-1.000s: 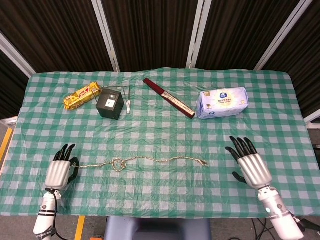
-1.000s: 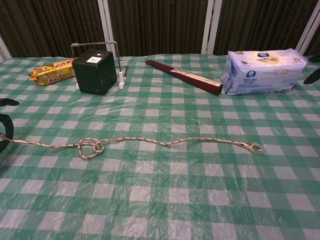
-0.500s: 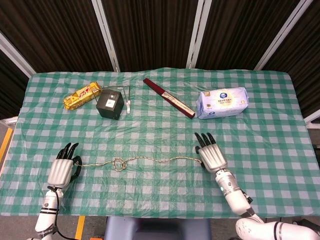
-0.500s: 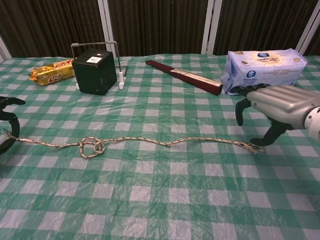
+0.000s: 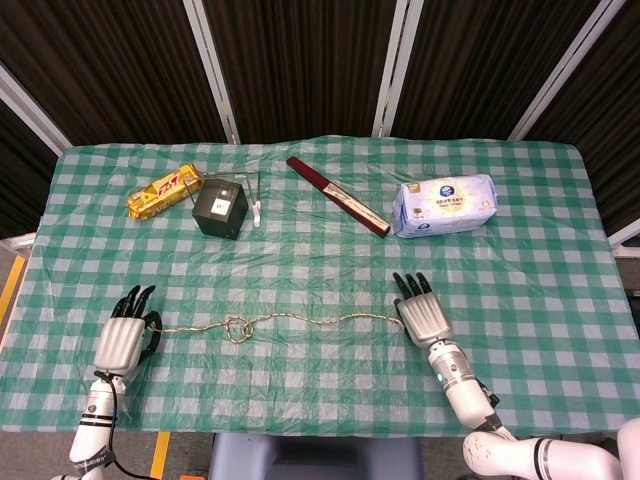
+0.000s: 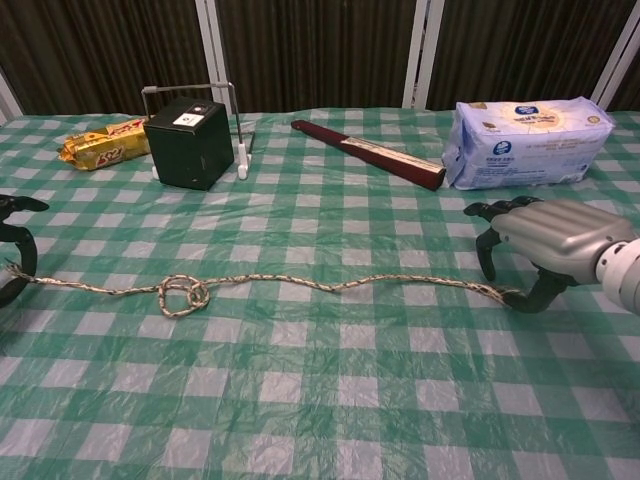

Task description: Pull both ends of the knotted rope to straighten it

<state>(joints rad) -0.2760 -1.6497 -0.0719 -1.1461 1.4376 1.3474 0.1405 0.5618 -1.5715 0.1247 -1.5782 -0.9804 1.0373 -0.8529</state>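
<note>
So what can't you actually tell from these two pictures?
- Whether the right hand has gripped the rope: in the chest view its fingers arch over the frayed end; in the head view the hand's back covers it.
- Whether the left hand holds the other end: it is cut off by the chest view's left edge and too small in the head view.
- The print on the tissue pack: too small.

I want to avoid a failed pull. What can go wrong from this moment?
1. The right hand arches over the rope end with fingers apart, so a pull now may slip off.
2. The knot is a loose loop; pulling both ends might tighten it instead of opening it.
</note>
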